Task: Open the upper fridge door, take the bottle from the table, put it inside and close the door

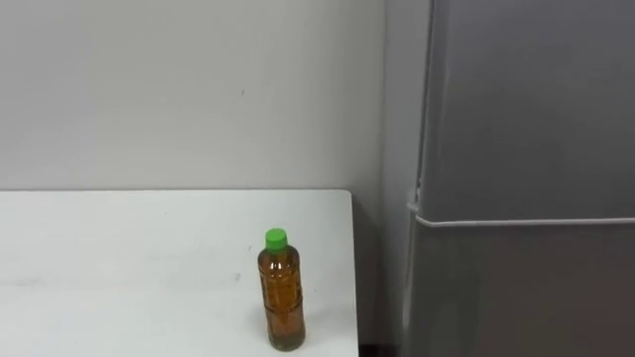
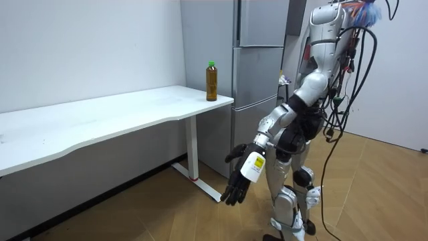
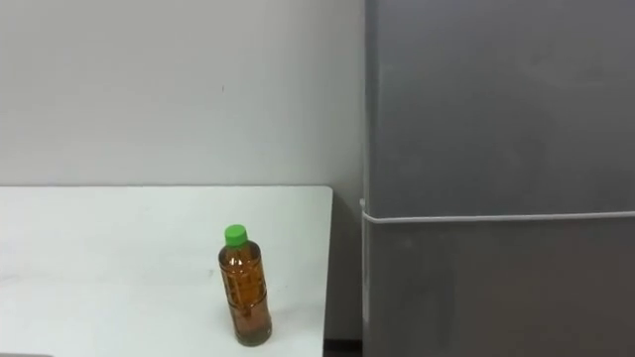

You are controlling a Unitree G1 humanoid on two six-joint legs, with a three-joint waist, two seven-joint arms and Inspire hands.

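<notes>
I see the green-capped bottle (image 1: 282, 295) standing upright by the worktop's (image 1: 119, 268) right edge, beside the shut fridge (image 1: 526, 99), likely for a short carry, while my left hand (image 2: 239, 175) hangs low, fingers loosely spread, empty.

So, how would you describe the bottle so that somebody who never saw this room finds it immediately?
Find the tall grey fridge against the wall; a white table stands just left of it in the eye views. The bottle stands upright near the table's edge closest to the fridge. Its bright green cap over amber-brown liquid marks it out from the plain white and grey around it.
</notes>
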